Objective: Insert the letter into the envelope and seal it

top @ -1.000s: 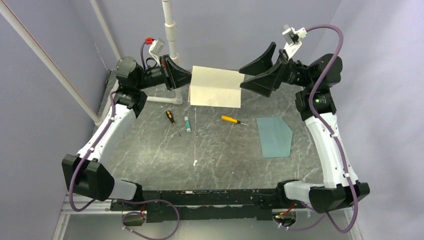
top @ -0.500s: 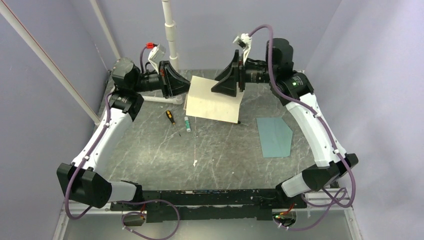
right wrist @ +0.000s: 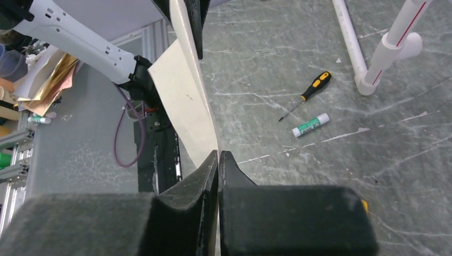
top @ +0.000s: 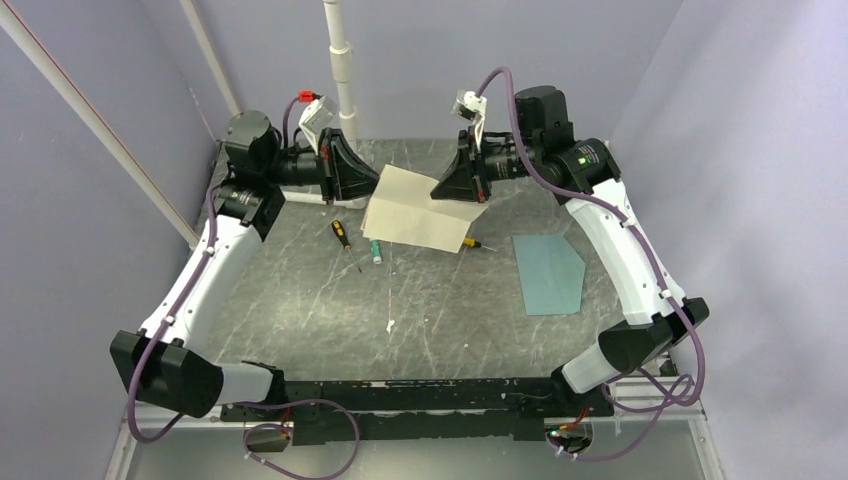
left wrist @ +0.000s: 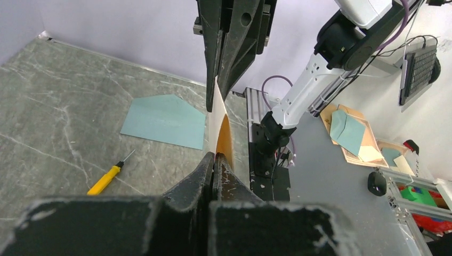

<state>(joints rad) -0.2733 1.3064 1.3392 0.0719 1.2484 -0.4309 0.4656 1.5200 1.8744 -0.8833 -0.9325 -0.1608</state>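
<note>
The envelope (top: pixel 548 273) lay flat on the table (top: pixel 300 310) at 3 o'clock, well apart from both arms. At 12 o'clock the letter (top: pixel 415 218) was held tilted above the surface. The left gripper (top: pixel 374 180) was clamped on its 9 o'clock edge, and the right gripper (top: pixel 442 190) was pinched closed on its 3 o'clock side.

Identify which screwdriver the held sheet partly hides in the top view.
The yellow screwdriver: only its tip end shows beside the right corner of the sheet. The black-and-orange screwdriver lies fully in view.
</note>
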